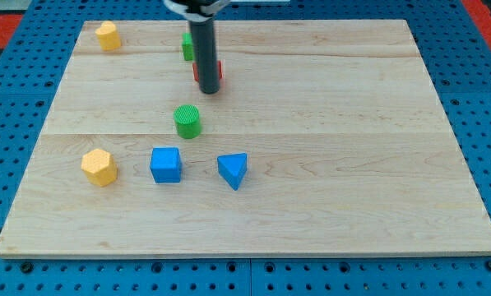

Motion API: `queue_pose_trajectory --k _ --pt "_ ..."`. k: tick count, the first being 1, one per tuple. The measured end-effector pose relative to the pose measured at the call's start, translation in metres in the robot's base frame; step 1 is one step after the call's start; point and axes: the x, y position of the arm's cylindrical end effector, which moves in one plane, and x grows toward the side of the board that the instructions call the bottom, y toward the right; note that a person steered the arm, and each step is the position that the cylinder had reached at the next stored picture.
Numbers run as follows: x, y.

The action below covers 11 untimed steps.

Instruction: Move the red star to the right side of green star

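Observation:
The red star lies near the view's top, mostly hidden behind my rod; only red slivers show on both sides. The green star sits just up and left of it, partly hidden by the rod. My tip rests on the board at the red star's lower edge, touching or nearly touching it.
A green cylinder stands below my tip. A blue cube and a blue triangular block lie lower down. A yellow block is at the left, another yellow block at the top left. The wooden board ends on a blue pegboard.

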Motion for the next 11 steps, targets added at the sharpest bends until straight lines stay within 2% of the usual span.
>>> queue_pose_trajectory --k 1,2,3,5,6,8,9,10,11 --pt "-0.001 0.021" --pt "0.026 -0.011" --pt "0.028 -0.065" --pt "0.011 -0.035" --pt "-0.013 -0.028" --pt "-0.032 0.038" --pt "-0.049 0.042" --pt "-0.029 0.055" --pt "-0.016 0.026"
